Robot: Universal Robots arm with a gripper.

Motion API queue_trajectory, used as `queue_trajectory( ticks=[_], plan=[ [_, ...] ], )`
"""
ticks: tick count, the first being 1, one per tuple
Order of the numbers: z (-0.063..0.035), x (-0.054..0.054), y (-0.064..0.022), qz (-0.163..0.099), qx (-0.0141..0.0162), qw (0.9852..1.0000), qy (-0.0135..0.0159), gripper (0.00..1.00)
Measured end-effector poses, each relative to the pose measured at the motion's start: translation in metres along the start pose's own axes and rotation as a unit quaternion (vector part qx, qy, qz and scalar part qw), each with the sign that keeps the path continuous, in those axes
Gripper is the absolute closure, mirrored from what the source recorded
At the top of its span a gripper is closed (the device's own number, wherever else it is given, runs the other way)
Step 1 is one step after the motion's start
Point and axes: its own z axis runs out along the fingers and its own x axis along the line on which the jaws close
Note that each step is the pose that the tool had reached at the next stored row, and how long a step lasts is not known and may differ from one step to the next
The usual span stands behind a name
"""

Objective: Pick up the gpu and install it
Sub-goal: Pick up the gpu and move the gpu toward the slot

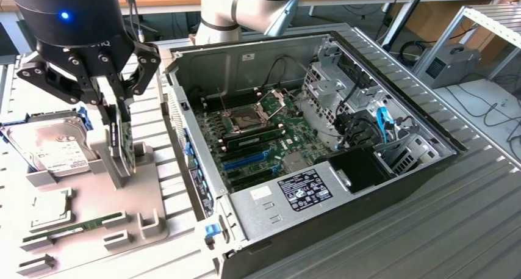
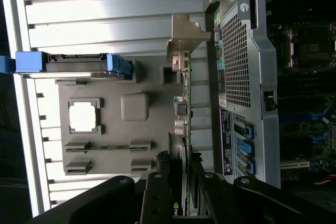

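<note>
As the exterior view is taken in, the pincer (image 1: 121,129) is seen over the grey holder (image 1: 150,224) on the bench (image 1: 456,230), clenched on the gpu (image 1: 124,163). The card stands on edge at its slot and is seen nearly edge-on, so its fan face cannot be made out. Whether its lower edge sits in the slot cannot be told. The arm above is cut off by the frame. A hard drive (image 1: 49,148) is propped just beside, toward the exterior view's left. The open computer case (image 1: 358,187) lies to the exterior view's right, with its motherboard (image 1: 256,129) exposed.

Over to the wrist view: the card's thin edge is gripped between the two fingers (image 2: 156,198), and their bases are cropped. The silver bracket (image 2: 185,38) is shown at the far end, close to the case wall.
</note>
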Motion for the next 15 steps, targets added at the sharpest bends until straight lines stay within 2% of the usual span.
queue_trajectory(
  ticks=[15],
  plan=[
    [-0.0031, -0.0001, 0.0000, 0.000, 0.0000, 1.0000, 0.0000, 0.74]
  ],
)
